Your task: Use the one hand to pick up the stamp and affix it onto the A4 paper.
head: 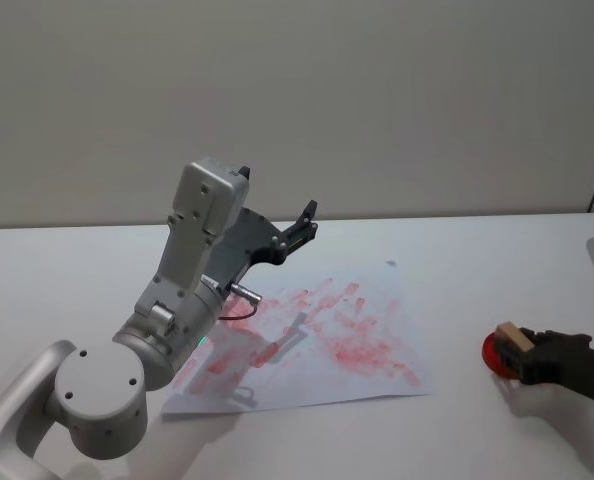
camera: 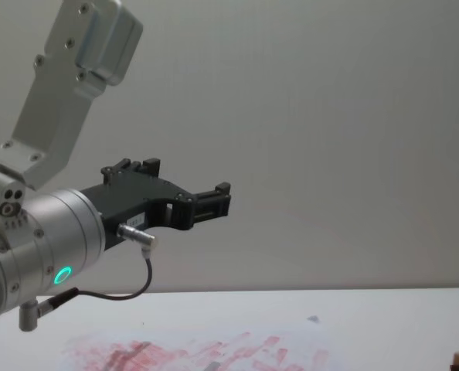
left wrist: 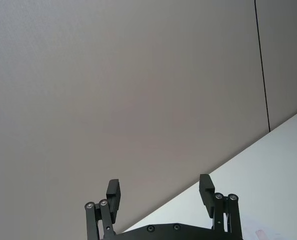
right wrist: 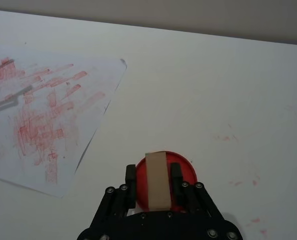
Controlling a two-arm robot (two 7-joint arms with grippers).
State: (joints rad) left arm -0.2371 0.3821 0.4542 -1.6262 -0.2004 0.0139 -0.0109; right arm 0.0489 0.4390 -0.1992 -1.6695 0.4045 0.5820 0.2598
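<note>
The stamp (right wrist: 158, 181) is a small light-brown wooden block with squared edges and a flat plain top, standing on a round red ink pad (right wrist: 166, 172). In the head view it sits at the lower right of the frame (head: 514, 337), on the pad (head: 496, 355). The right gripper (right wrist: 156, 181) has a black finger against each side of the block but is not clamped on it; in the head view it reaches in from the right edge (head: 537, 358).

The A4 paper (head: 317, 335) lies flat in the lower middle of the head view, white and covered with smudgy red-pink prints, with a small grey mark near its far corner. It is well apart from the stamp, with bare tabletop between them.

The table (head: 457, 260) is white, with faint pink flecks near the pad in the right wrist view. A plain pale wall (head: 297, 100) stands behind it.

The left gripper (head: 299, 232) is raised above the paper at centre frame, its fingers (left wrist: 113, 192) spread apart and holding nothing. The tabletop around the paper's right and far edges is open.
</note>
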